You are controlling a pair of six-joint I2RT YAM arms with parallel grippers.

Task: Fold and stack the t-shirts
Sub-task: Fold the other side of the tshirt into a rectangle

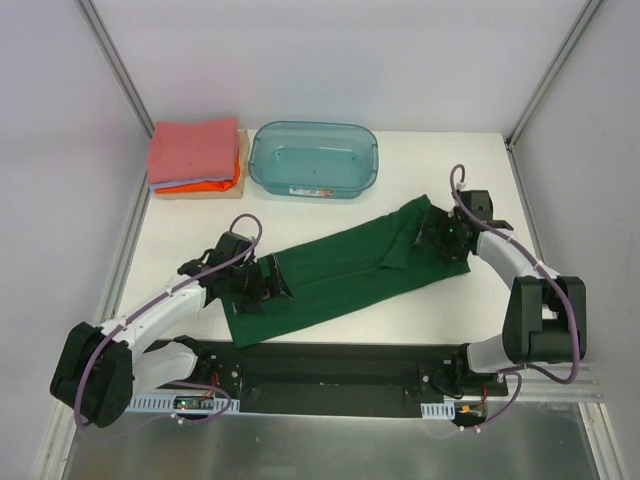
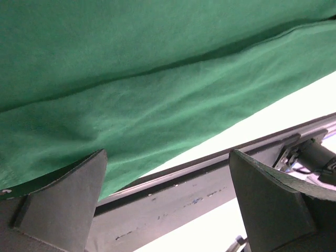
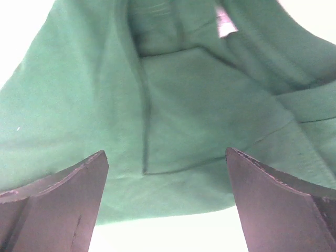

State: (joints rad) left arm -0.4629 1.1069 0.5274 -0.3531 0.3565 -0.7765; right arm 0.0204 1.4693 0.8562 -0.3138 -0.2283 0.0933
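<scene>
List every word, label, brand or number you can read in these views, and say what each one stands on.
No text here can be read.
Sticker low on the near side of the teal bin: print too small to read.
White tag on the dark green shirt: blurred, unreadable.

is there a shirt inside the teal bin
No, the teal bin shows only its bare bottom in the top view, and the folded shirts sit stacked beside it.
</scene>
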